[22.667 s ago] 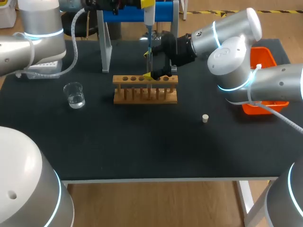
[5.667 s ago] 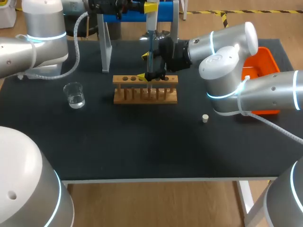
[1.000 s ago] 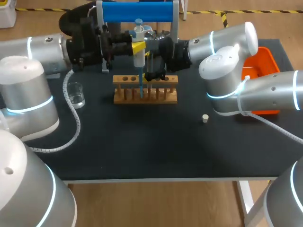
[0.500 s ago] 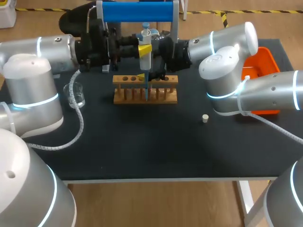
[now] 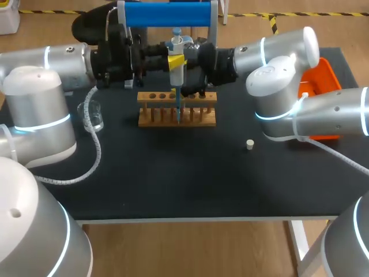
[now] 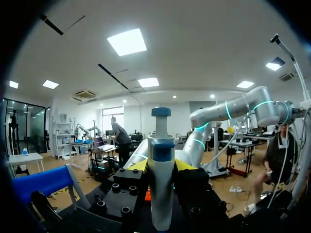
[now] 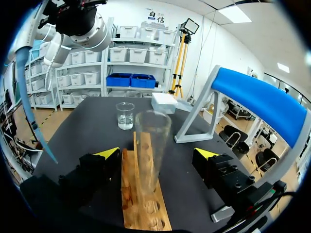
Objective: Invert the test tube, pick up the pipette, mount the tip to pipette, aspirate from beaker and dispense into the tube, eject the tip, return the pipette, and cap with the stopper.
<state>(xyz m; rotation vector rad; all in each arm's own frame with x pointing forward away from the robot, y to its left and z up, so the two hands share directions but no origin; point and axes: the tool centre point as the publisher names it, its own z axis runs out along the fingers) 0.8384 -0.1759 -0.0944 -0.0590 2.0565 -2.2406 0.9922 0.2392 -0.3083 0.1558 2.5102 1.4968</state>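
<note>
Head view first: in the last second my left arm has lowered the white pipette [image 5: 176, 74] at the wooden rack [image 5: 176, 115]. Over the last half-second it has all but settled, its long blue tip [image 5: 177, 107] hanging in front of the rack's middle holes. My left fingers [image 6: 162, 167] stay clenched on the pipette's body. My right arm has meanwhile eased back a little. My right fingers [image 7: 158, 154] stand released, wide on either side of the clear glass test tube [image 7: 151, 141], which sits upright in the rack, mouth up. Seen from the right wrist, the tip hangs off to the rack's near side, not over the tube's mouth. I judge drawing my right arm away from the tube comes next. The small pale stopper [image 5: 249, 144] waits on the black bench [image 5: 173, 184].
</note>
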